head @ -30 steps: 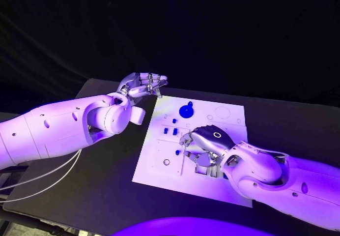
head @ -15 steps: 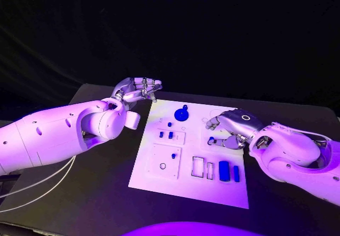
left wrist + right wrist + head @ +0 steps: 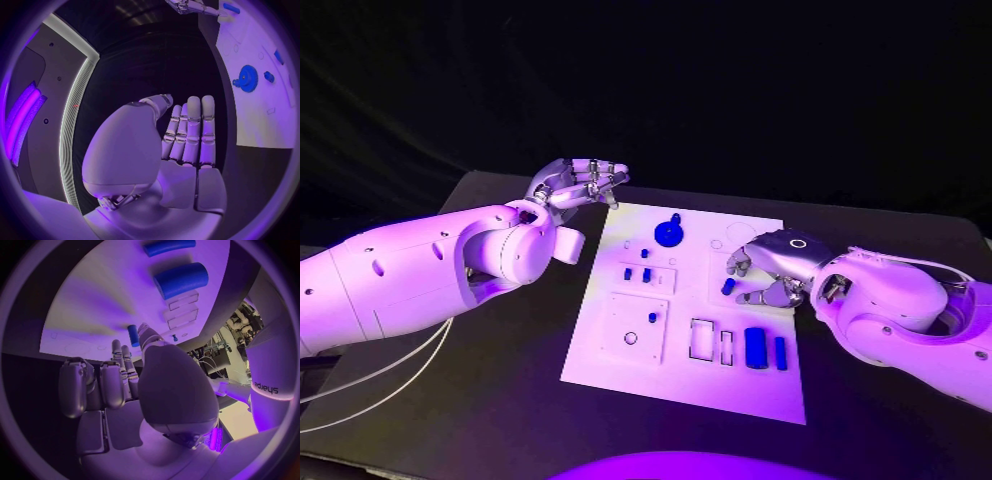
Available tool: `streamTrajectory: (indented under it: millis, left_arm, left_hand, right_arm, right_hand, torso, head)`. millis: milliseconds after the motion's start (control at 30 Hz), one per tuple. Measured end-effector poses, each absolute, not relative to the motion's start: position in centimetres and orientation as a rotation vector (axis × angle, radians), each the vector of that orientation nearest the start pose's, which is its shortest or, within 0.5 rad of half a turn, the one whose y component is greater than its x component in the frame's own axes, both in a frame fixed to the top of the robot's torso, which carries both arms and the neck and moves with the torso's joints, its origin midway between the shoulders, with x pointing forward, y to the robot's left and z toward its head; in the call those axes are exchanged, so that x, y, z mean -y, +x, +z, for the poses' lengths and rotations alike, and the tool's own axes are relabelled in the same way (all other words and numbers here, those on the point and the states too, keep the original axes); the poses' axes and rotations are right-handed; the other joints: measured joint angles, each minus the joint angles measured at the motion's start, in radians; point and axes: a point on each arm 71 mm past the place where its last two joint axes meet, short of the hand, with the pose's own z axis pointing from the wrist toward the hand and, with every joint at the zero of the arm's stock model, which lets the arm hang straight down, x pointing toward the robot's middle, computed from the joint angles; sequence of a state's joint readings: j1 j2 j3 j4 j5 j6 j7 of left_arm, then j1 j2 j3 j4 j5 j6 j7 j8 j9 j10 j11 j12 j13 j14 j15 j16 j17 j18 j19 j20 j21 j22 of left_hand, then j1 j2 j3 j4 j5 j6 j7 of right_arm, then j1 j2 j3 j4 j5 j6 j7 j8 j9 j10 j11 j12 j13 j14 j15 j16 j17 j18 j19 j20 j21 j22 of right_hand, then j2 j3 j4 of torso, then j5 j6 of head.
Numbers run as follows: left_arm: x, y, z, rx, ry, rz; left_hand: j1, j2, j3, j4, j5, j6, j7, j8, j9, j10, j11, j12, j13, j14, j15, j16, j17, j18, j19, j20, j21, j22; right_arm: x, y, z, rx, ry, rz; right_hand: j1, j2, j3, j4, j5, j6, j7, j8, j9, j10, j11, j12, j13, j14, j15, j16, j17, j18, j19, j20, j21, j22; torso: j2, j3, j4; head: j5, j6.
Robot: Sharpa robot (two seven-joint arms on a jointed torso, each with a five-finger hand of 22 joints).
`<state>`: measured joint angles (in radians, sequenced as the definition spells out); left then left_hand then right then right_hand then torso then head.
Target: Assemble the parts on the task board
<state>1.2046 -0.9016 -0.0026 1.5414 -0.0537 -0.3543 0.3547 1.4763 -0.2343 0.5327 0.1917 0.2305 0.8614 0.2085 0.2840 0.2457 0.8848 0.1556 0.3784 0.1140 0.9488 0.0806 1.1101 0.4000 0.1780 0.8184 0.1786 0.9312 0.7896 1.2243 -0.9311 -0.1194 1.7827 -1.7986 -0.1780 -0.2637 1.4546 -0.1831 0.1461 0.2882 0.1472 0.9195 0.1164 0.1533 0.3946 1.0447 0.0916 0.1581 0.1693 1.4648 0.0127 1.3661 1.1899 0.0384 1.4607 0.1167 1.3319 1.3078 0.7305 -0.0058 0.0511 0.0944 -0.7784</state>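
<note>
Two hands working at a white task board (image 3: pixel 646 365) on a black worktop (image 3: pixel 488 400).
Reading "sharpa" on a white shell; right hand (image 3: pixel 769 265) pinching a small blue part (image 3: pixel 728 286) over the board's right side; left hand (image 3: pixel 581 180) hovering empty beyond the far left corner, fingers loosely curled; blue gear (image 3: pixel 671 234) lying near the far edge.

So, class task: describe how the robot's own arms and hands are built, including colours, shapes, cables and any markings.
Both arms are smooth, rounded white shells with bulbous joints. Each ends in a silver metallic left hand or right hand with slim segmented fingers. Thin pale cables trail beneath the left arm. A ring mark sits on the right hand's back.
</note>
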Motion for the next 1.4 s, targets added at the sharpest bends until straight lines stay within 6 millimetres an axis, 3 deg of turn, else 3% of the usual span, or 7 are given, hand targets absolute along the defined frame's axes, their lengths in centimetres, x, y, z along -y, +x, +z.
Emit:
streamTrajectory:
  millis: [300, 767, 867, 1200, 1400]
  left_arm:
    - [-23.7, 49.2, -16.2, -1.380, -1.094, -1.462]
    - [-23.7, 49.2, -16.2, -1.381, -1.095, -1.462]
    - [-23.7, 49.2, -16.2, -1.381, -1.095, -1.461]
    - [-23.7, 49.2, -16.2, -1.382, -1.095, -1.461]
    - [-23.7, 49.2, -16.3, -1.383, -1.096, -1.460]
  left_hand:
    - [0.000, 0.000, 0.000, 0.000, 0.000, 0.000, 0.000, 0.000, 0.000, -0.001, -0.001, 0.002, 0.000, 0.000, 0.000, 0.000, -0.001, 0.000, 0.000, 0.000, -0.003, -0.001]
    - [0.000, 0.000, 0.000, 0.000, 0.000, 0.000, 0.000, 0.000, 0.001, -0.004, -0.004, 0.005, 0.000, 0.000, 0.000, 0.000, -0.002, 0.000, 0.000, 0.000, -0.007, -0.002]
    - [0.000, 0.000, 0.000, 0.000, 0.000, 0.000, 0.000, 0.000, 0.001, -0.004, -0.004, 0.005, 0.000, 0.000, 0.000, 0.000, -0.002, 0.000, 0.000, 0.000, -0.007, -0.002]
    - [0.000, 0.000, 0.000, 0.000, 0.000, 0.000, 0.000, 0.000, 0.001, -0.004, -0.004, 0.005, 0.000, 0.000, 0.000, 0.000, -0.002, 0.000, 0.000, 0.000, -0.007, -0.002]
    - [-0.004, 0.004, 0.000, 0.000, 0.000, 0.000, 0.000, 0.000, 0.001, -0.004, -0.004, 0.005, -0.001, 0.000, 0.000, 0.000, -0.003, 0.000, 0.000, 0.000, -0.007, -0.003]
  right_arm:
    - [16.4, 42.4, -18.9, -1.694, -0.539, 0.500]
    - [16.0, 42.4, -19.2, -1.688, -0.534, 0.526]
    - [15.9, 42.4, -19.2, -1.686, -0.533, 0.531]
    - [15.8, 42.5, -19.2, -1.680, -0.526, 0.538]
    - [15.8, 42.5, -19.2, -1.671, -0.518, 0.538]
  right_hand:
    - [0.024, 0.024, 0.026, -0.001, 0.000, 0.013, 0.004, 0.000, -0.003, 0.048, -0.016, 0.018, 0.000, 0.000, -0.008, 0.004, 0.004, 0.000, 0.008, -0.008, 0.045, 0.000]
    - [0.038, 0.039, 0.096, 0.001, -0.001, 0.049, 0.005, -0.004, -0.005, 0.106, -0.026, 0.018, -0.007, 0.001, -0.016, 0.009, 0.017, 0.000, 0.007, -0.015, 0.076, 0.000]
    - [0.042, 0.048, 0.139, 0.000, -0.053, 0.068, 0.008, 0.003, -0.004, 0.121, -0.028, 0.006, -0.013, 0.000, -0.023, 0.013, 0.020, 0.000, 0.004, -0.019, 0.084, 0.000]
    - [0.053, 0.059, 0.245, -0.015, -0.083, 0.134, -0.003, 0.031, 0.006, 0.174, -0.036, -0.005, -0.016, 0.001, -0.028, 0.017, 0.030, 0.000, 0.004, -0.026, 0.103, 0.000]
    - [0.056, 0.061, 0.296, -0.025, -0.092, 0.142, -0.005, 0.033, 0.006, 0.190, -0.038, -0.016, -0.017, 0.000, -0.029, 0.021, 0.034, 0.000, 0.007, -0.029, 0.106, 0.000]
  torso:
    - [0.001, -0.0002, 0.0002]
    - [0.000, 0.0003, -0.0003]
    - [0.000, 0.0005, -0.0005]
    - [0.000, 0.0003, -0.0004]
    - [0.000, 0.0001, -0.0001]
  head:
    - [0.001, -0.002]
    - [0.001, -0.006]
    - [0.001, -0.007]
    - [0.000, -0.010]
    - [-0.001, -0.012]
